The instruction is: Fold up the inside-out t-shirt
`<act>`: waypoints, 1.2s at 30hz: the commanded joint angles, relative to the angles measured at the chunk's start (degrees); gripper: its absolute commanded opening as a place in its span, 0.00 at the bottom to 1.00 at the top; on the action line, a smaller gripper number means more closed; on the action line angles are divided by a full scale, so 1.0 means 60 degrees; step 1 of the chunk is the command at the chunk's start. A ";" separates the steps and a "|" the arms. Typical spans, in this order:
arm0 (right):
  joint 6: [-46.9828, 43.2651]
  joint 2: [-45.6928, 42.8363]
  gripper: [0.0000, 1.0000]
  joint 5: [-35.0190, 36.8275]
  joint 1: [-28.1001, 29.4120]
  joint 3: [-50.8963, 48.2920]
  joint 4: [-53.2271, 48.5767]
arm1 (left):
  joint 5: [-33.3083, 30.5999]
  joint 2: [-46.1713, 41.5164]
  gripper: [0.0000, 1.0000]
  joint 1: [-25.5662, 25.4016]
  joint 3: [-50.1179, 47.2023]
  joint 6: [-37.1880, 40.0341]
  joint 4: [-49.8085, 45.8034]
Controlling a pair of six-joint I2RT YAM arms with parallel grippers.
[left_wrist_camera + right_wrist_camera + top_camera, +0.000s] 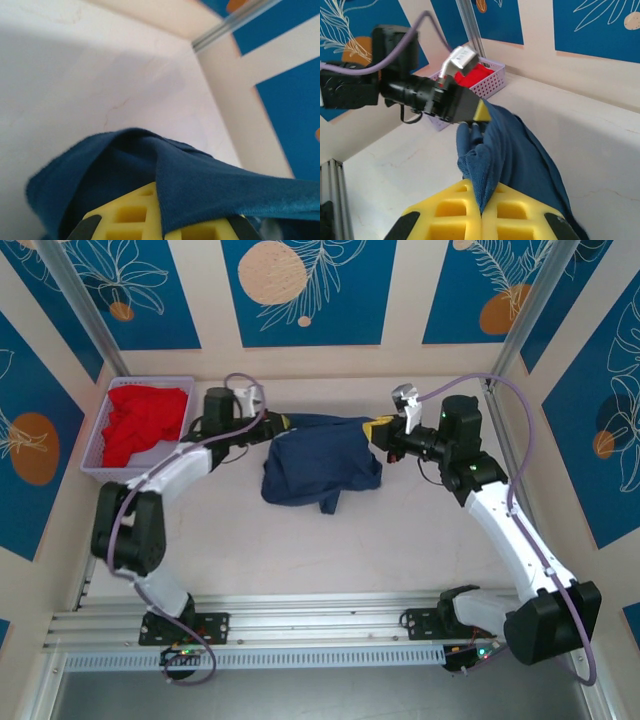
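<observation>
The inside-out t-shirt (320, 468) is navy and hangs bunched at the back of the table, stretched between both grippers. My left gripper (283, 422) is shut on its left top edge; in the left wrist view the cloth (200, 185) is pinched between the yellow fingers (125, 215). My right gripper (378, 429) is shut on the right top edge, and the right wrist view shows the fabric (510, 155) caught between its yellow fingers (450, 215). The left gripper (481, 111) appears there too, gripping the far end of the shirt.
A lilac basket (108, 430) holding a red garment (145, 420) stands at the back left, close behind the left arm. The white tabletop (330, 550) lies bare in front of the shirt. Metal frame posts (505, 420) rise at the back corners.
</observation>
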 commanded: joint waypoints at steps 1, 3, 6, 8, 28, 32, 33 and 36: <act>0.0646 -0.0962 0.00 -0.0054 -0.0249 -0.0213 0.0479 | -0.1974 -0.0319 0.02 0.0838 -0.1279 -0.0551 0.0038; 0.0763 -0.0964 0.00 0.0505 -0.0152 -0.0957 0.0168 | -0.2050 -0.0470 0.06 0.0826 -0.1688 -0.0186 -0.0082; 0.1321 -0.0786 0.00 0.1071 0.0071 -0.2109 0.0070 | -0.1922 -0.0277 0.12 0.0775 -0.2053 0.0331 -0.0295; 0.1537 -0.0581 0.00 0.1399 0.0430 -0.2639 -0.0040 | -0.1955 -0.0147 0.19 0.0675 -0.2186 0.0885 -0.0663; 0.1031 -0.1003 0.00 0.1510 0.1157 -0.2979 -0.0773 | -0.1776 0.1701 0.70 -0.2906 0.1272 0.6887 -0.4486; 0.0940 -0.1079 0.00 0.1603 0.1128 -0.2889 -0.0861 | -0.1037 0.2491 0.65 -0.2998 0.1980 0.6885 -0.4849; 0.0917 -0.1080 0.00 0.1594 0.1127 -0.2860 -0.0858 | -0.0870 0.2679 0.60 -0.2999 0.2167 0.6837 -0.4909; 0.0857 -0.1107 0.00 0.1654 0.1113 -0.2731 -0.0880 | -0.0481 0.3291 0.37 -0.2999 0.2921 0.6674 -0.5263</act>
